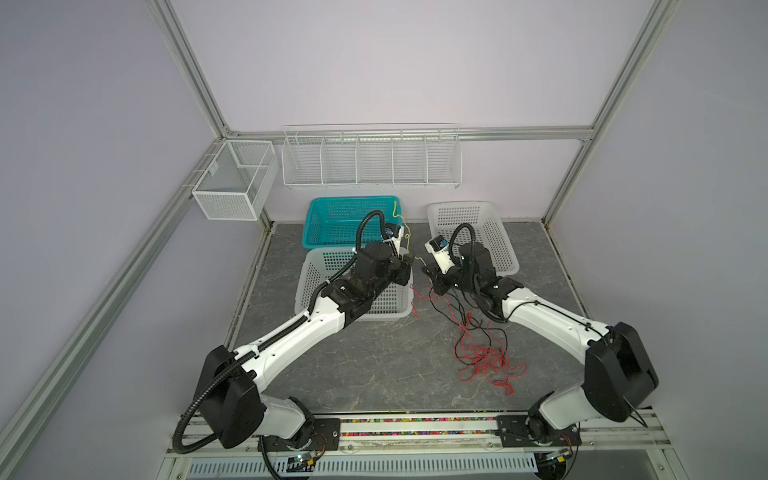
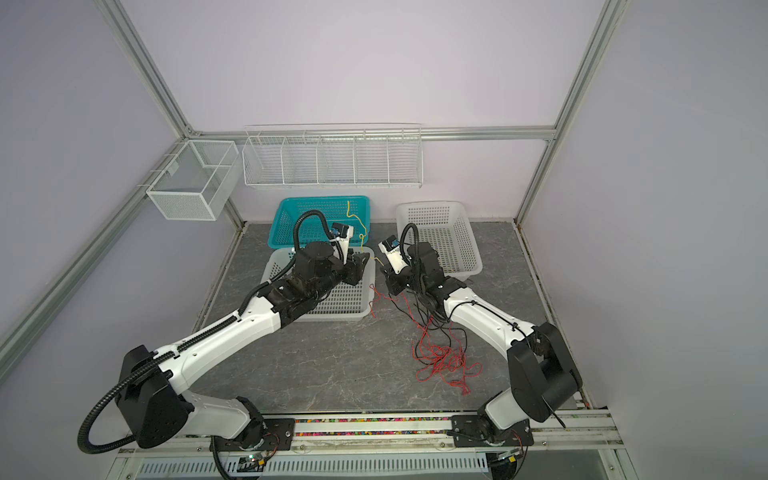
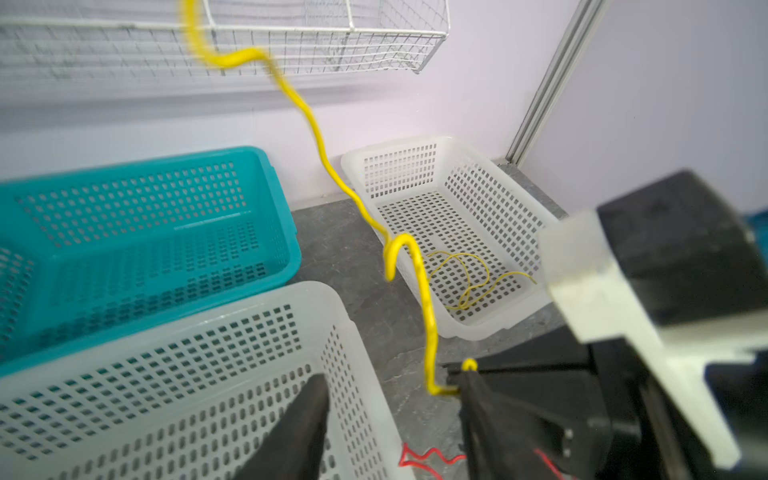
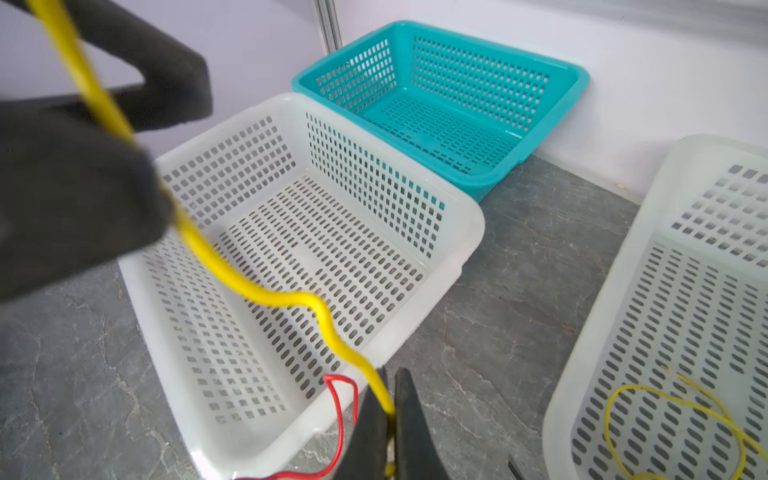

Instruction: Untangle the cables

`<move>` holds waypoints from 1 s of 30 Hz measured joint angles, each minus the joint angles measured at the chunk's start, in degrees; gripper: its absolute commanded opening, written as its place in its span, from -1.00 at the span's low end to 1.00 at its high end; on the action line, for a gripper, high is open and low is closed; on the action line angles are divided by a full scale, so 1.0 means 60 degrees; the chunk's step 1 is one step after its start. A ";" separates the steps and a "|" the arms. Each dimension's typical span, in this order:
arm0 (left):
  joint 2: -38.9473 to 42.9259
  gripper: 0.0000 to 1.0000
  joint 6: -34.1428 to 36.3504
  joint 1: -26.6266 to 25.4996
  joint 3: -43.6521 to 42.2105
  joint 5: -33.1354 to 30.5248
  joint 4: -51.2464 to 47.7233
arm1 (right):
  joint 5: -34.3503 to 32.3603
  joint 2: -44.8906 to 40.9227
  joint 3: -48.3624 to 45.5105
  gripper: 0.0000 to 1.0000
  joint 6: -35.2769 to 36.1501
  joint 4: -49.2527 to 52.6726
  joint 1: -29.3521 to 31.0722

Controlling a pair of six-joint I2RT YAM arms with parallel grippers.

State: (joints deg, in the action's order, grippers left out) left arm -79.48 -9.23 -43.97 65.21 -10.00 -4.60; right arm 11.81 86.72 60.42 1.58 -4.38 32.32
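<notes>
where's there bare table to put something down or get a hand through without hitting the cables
Best: the front-centre table, bordered by the left arm, the near white basket and the red-and-black cable tangle. Crowded: the gap between that basket and the far white basket, where the left gripper and right gripper meet with the yellow cable crossing it.

Legible text, labels, brands, numbers, signs: none. Possible markings, all unreadable: a small pale tag (image 1: 213, 169) on the wire mesh box (image 1: 226, 203) above the far left corner of the table (image 1: 374, 365), too small to make out; a faint moulded strip (image 3: 207, 222) on the inside of the teal basket (image 3: 266, 166) at the table's far edge, blurred.
</notes>
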 measured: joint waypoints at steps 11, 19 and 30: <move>0.1749 0.50 0.0444 0.0000 -0.1144 -0.0550 0.0532 | 0.1257 0.0146 0.0546 -0.88 -0.0131 -0.0594 -0.0805; 0.1738 0.32 0.0659 0.0000 -0.2080 0.0401 0.1104 | 0.2164 0.0146 0.0543 -0.88 -0.0415 -0.0936 -0.1122; -0.0149 -0.21 -0.0310 -0.0007 -0.1945 0.1668 0.2605 | 0.2779 -0.0098 0.0339 -0.88 -0.0769 -0.1249 -0.1111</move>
State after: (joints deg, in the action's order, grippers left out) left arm -80.38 -11.09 -44.01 53.54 0.01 11.03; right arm 28.49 86.13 62.46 -3.03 -11.88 25.65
